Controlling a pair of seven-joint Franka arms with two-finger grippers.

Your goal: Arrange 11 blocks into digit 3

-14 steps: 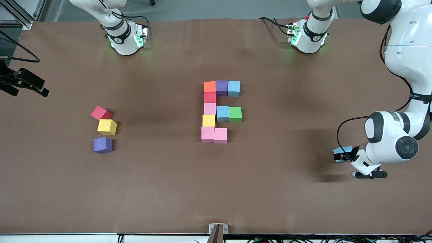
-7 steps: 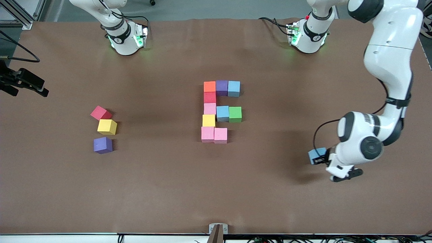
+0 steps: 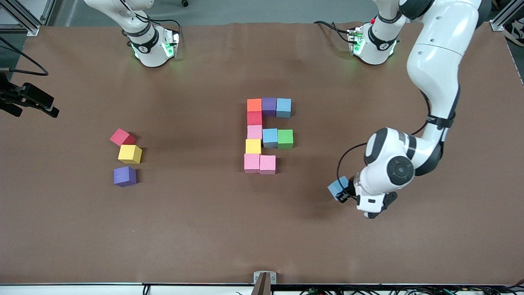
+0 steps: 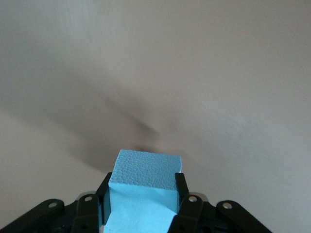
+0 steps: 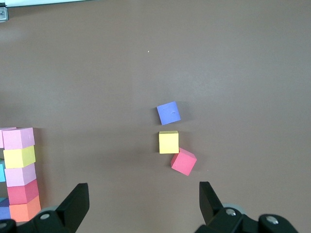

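The left gripper (image 3: 343,192), now clamped on a blue block (image 3: 337,187), carries it toward the unfinished digit (image 3: 266,135); the right gripper (image 5: 143,201) waits wide open

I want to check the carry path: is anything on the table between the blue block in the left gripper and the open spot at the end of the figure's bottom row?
Nothing visible. The left gripper, shut on the blue block, is over bare table. The stretch to the open spot beside the pink block holds no other block.
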